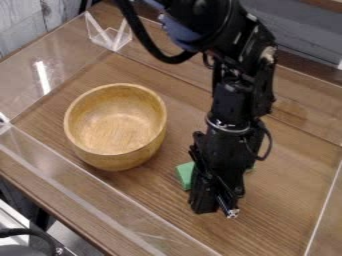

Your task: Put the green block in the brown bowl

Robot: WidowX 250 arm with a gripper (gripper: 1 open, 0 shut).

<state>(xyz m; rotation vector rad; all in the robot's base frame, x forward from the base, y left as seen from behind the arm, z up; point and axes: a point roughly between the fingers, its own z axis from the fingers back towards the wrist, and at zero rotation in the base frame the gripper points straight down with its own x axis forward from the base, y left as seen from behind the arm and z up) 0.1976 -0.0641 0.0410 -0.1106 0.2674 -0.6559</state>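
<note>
Gripper closed, w/ green block beside it on table. Grip block, lift vert. above brown bowl rim ht. before traversing.

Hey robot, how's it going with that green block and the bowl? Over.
Gripper shut, low at the green block; firm grip not confirmed from here. Block on table, outside brown bowl. Nothing seen blocking the bowl.

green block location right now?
In the camera view, the block lies on the table, right of the bowl in the picture, partly hidden behind the gripper.
</note>
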